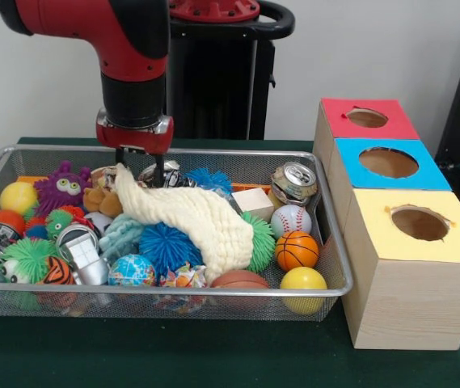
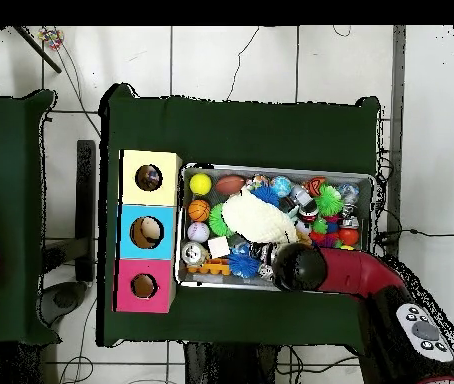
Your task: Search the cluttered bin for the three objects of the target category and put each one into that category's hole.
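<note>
Across the middle of the wire mesh bin [image 1: 339,242] lies a cream knitted cloth [image 1: 193,218], draped over the other clutter. Its long axis runs diagonally in the front view: a narrow end points up toward the far left, right under the gripper [image 1: 140,166], and the broad end spreads down toward the near right, beside a green spiky ball [image 1: 260,241]. The gripper's two dark fingers hang fully open just at that narrow tip; whether they touch the cloth I cannot tell.

Which category is the target is not shown, so the task's objects cannot be picked out with certainty. Round the cloth sit a blue spiky ball [image 1: 168,246], a small basketball [image 1: 297,250], a baseball [image 1: 291,219], a yellow ball [image 1: 303,281], a crushed can [image 1: 294,183], a white block [image 1: 253,202], a purple fuzzy monster toy [image 1: 61,187] and a globe ball [image 1: 132,271].

Outward to the side stand three wooden boxes on the green tabletop [image 1: 173,356], each with a round hole: yellow-topped [image 1: 419,223], blue-topped [image 1: 389,162] and red-topped [image 1: 367,118]. The holes look dark and I see nothing lying in them, so by my judgement no object has been delivered; the search looks to be at an early stage, with all three placements left.
</note>
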You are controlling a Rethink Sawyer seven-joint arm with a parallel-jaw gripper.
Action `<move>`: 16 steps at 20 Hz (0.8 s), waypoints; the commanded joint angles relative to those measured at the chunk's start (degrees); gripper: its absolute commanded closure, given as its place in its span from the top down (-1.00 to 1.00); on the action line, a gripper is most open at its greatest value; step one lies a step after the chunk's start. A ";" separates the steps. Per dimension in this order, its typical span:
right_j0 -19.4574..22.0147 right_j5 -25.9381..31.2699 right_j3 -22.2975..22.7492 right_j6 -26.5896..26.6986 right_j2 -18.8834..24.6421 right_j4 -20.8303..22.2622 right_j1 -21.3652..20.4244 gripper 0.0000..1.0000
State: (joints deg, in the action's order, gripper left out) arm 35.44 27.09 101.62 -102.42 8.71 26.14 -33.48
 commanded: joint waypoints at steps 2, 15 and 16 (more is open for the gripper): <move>1.46 -4.89 1.54 -3.13 4.39 -0.72 -1.99 1.00; 1.05 -3.29 0.56 -3.11 3.50 -0.56 -0.94 -1.00; 1.20 -3.97 0.69 -3.49 3.67 -0.76 -0.91 -1.00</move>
State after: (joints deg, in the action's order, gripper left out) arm 36.13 26.83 102.19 -102.42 8.72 26.15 -34.90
